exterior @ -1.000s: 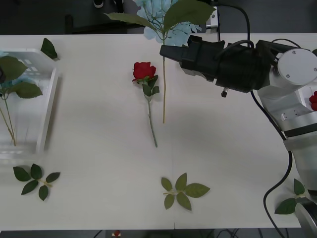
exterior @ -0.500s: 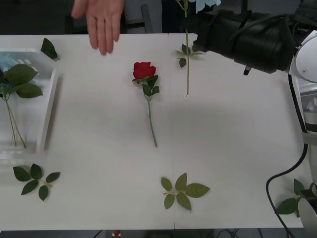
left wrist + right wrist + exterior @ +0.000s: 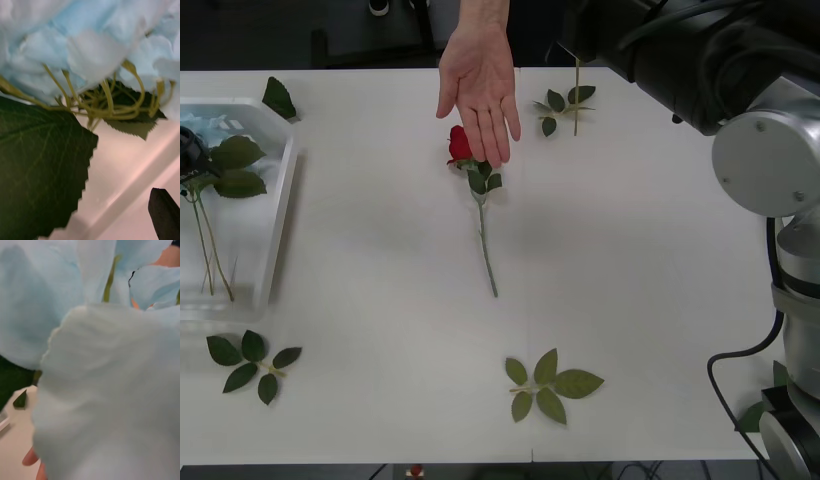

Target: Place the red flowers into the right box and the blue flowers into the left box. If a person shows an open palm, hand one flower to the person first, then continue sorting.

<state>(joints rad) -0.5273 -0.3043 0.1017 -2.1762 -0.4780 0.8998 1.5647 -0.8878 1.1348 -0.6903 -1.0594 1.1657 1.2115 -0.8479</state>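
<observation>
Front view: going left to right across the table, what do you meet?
left box with blue flowers → leaf sprig → person's open hand above the red flower → leaf sprig → hanging stem → right arm.

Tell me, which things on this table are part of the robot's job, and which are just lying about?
Part of the job:
- red rose on the table
- blue flower by the right arm, stem hanging
- blue flowers in the left box
- person's open hand

Lying about:
- loose leaf sprigs
- single leaf
</observation>
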